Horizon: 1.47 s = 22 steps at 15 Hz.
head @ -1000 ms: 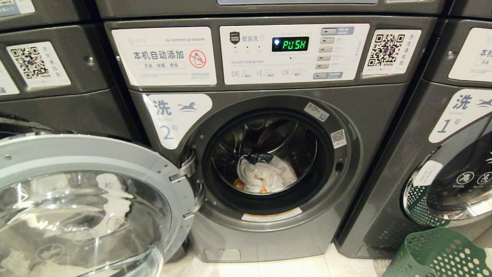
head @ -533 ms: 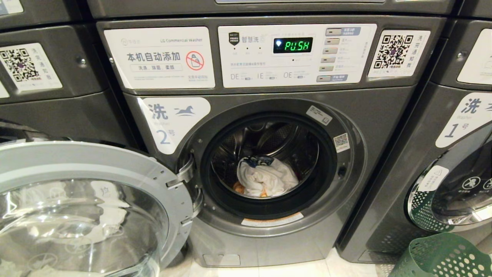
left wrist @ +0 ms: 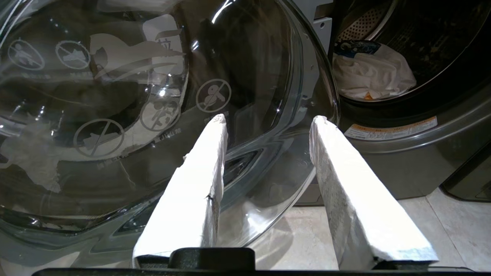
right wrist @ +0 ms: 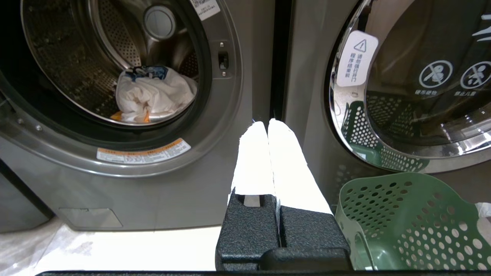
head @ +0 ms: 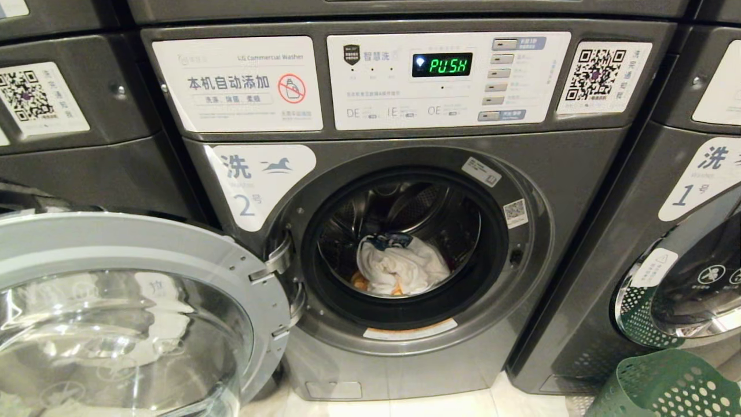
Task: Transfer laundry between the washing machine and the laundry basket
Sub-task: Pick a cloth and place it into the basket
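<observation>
One open washing machine, one bundle of laundry in its drum, one green basket.

Head view: three grey washers stand side by side; the middle washing machine (head: 405, 359) has its door (head: 145, 237) swung wide to the left, and its display (head: 441, 65) reads PUSH. One white laundry bundle (head: 402, 267) lies low in the drum, a blue piece on top, orange beneath. One laundry basket (head: 666, 385) sits on the floor at lower right. Left wrist view: the left gripper (left wrist: 268, 119) hangs beside the glass door, its two fingers spread apart, holding nothing. Right wrist view: the right gripper (right wrist: 267, 124) has its two fingers pressed together, empty, between the drum and the basket.
</observation>
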Motion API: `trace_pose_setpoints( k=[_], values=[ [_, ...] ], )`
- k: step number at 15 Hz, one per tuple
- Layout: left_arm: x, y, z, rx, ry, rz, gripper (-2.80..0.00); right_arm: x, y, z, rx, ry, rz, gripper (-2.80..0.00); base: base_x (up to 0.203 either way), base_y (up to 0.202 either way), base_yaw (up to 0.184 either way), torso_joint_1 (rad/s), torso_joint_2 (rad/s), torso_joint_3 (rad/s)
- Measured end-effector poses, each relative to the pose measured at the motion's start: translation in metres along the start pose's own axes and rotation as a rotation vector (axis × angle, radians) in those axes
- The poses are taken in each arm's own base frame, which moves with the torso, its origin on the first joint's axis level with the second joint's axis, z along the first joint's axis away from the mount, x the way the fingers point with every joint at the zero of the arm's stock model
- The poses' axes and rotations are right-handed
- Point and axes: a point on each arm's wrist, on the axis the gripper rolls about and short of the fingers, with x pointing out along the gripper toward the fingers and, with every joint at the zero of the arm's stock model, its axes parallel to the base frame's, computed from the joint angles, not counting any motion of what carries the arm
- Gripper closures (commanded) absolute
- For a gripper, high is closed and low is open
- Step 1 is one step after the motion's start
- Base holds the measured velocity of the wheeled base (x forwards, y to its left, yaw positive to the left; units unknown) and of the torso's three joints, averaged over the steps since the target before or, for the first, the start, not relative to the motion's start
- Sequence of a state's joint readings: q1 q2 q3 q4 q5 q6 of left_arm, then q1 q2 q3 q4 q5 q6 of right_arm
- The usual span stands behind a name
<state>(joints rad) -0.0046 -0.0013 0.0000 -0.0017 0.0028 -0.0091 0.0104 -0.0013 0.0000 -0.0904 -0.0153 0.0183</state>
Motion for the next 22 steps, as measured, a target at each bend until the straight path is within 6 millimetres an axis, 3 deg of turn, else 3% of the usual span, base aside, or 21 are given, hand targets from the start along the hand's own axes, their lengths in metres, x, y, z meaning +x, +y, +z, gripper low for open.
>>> trace_pose_setpoints(
  k=[17,22],
  values=[
    [0.0,0.0,0.0007,0.002,-0.006,-0.001,0.0,0.0,0.0,0.0001,-0.002,-0.001,0.002,0.0,0.0,0.0,0.0,0.003,0.0,-0.194],
    [0.0,-0.0001,0.0005,0.002,-0.004,-0.003,0.0,0.0,0.0002,0.0001,-0.018,-0.001,0.008,0.0,0.0,0.0,0.0,0.0,0.0,-0.051]
  ],
)
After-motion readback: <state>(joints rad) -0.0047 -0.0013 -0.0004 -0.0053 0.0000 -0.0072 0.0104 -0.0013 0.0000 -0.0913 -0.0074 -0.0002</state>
